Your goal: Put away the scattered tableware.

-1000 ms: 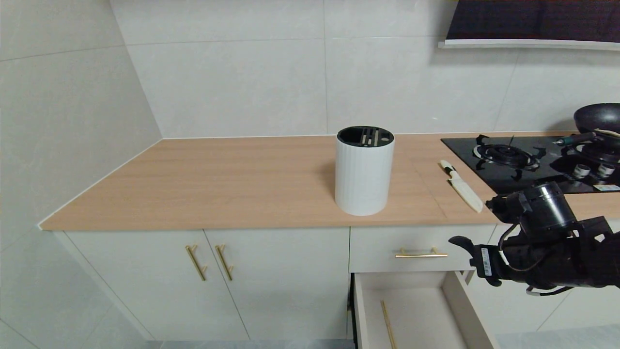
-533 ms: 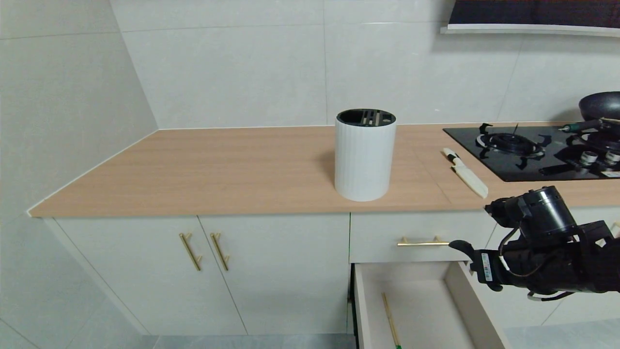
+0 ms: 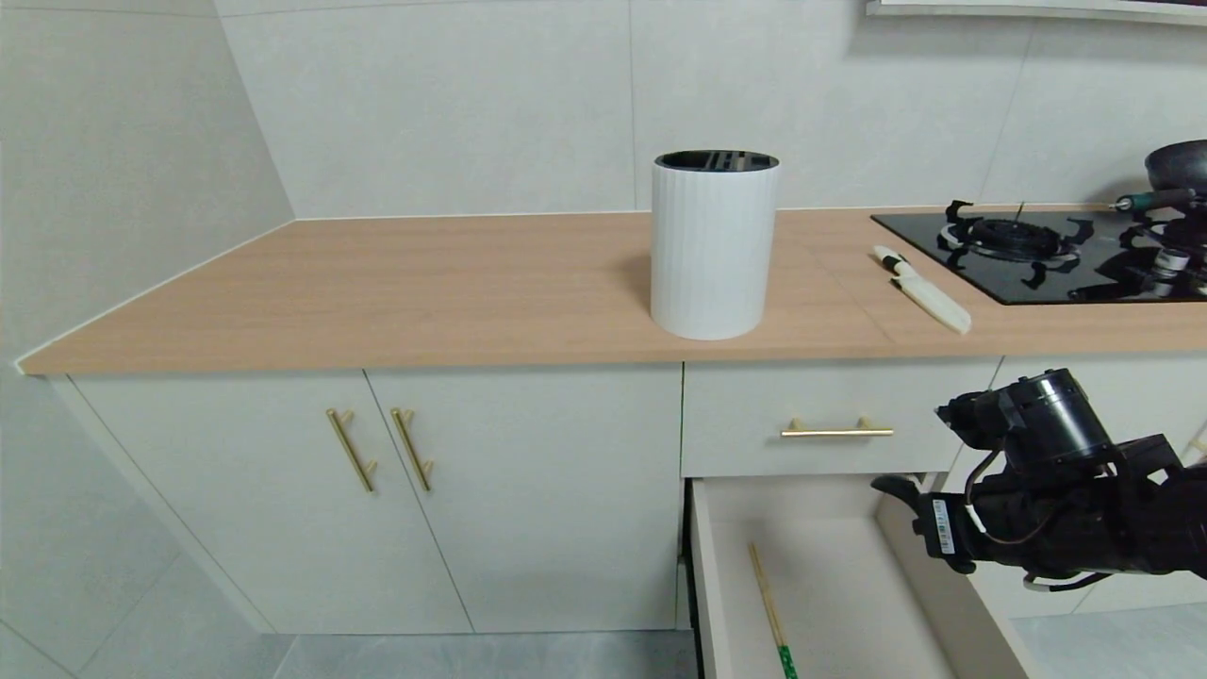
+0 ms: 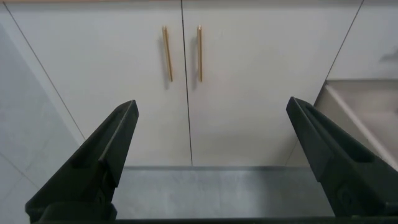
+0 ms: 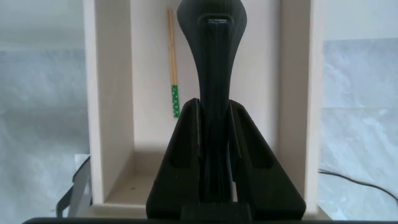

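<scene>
A cream-bladed knife (image 3: 922, 289) lies flat on the wooden counter (image 3: 424, 292), to the right of a white ribbed knife holder (image 3: 713, 247) with a black slotted top. Below the counter a drawer (image 3: 705, 575) stands pulled out, with a pair of green-tipped chopsticks (image 3: 771, 608) on its floor. My right gripper (image 3: 891, 486) is closed on a black object, at the drawer's right wall. In the right wrist view the right gripper (image 5: 211, 15) points into the drawer (image 5: 106, 93) beside the chopsticks (image 5: 172, 68). My left gripper (image 4: 211, 109) is open and empty, low before the cabinet doors (image 4: 183, 93).
A black gas stove (image 3: 1037, 255) with a dark pan (image 3: 1179, 165) fills the counter's right end. A closed drawer with a gold handle (image 3: 837, 431) sits above the open one. Two cabinet doors with gold handles (image 3: 354, 451) stand to the left.
The head camera has dropped, so the counter and holder sit higher in the picture and more of the open drawer shows. My right gripper is still at about the same height by the drawer fronts.
</scene>
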You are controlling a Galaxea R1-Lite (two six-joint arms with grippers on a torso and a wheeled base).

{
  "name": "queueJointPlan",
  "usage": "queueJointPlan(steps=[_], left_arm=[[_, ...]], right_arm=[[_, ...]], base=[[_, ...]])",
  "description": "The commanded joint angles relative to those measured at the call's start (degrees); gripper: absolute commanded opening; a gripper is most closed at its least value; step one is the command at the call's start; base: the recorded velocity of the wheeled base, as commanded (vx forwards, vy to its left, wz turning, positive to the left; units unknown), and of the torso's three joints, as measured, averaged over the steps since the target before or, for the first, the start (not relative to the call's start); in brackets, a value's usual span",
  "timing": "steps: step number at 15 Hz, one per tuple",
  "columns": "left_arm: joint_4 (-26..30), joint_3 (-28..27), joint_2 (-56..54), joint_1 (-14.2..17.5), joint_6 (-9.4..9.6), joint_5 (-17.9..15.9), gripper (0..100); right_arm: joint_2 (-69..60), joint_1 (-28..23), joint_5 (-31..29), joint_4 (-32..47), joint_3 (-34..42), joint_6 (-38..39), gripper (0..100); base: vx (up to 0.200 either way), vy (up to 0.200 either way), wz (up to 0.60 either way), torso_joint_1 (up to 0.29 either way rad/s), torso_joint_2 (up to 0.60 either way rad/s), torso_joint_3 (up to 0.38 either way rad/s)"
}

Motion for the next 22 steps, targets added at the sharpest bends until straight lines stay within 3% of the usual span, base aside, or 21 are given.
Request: queueJointPlan(steps=[1,12,18,22], left_arm=[[-0.05,0.01,0.02,0.01,-0.02,0.01,100],[-0.05,0.01,0.02,0.01,-0.02,0.01,100],[-0.05,0.01,0.02,0.01,-0.02,0.10,100],[-0.05,0.01,0.02,0.01,-0.02,0.01,100]], right_arm=[[0.34,0.19,0.01,0.01,0.01,0.01,0],[3.33,0.45,0.01,0.01,0.01,-0.08,0],[8.78,0.45,0.19,-0.34,-0.26,-0.17,0],[22.22,0.36,0.10,-14.14,1.59,-0.08,0]], base=[[0.000,0.000,0.00,-0.149,0.48,0.315],[0.000,0.000,0.00,-0.092,0.44,0.343],[0.000,0.000,0.00,-0.005,0.06,0.051],[0.000,0.000,0.00,0.000,0.00,0.000]])
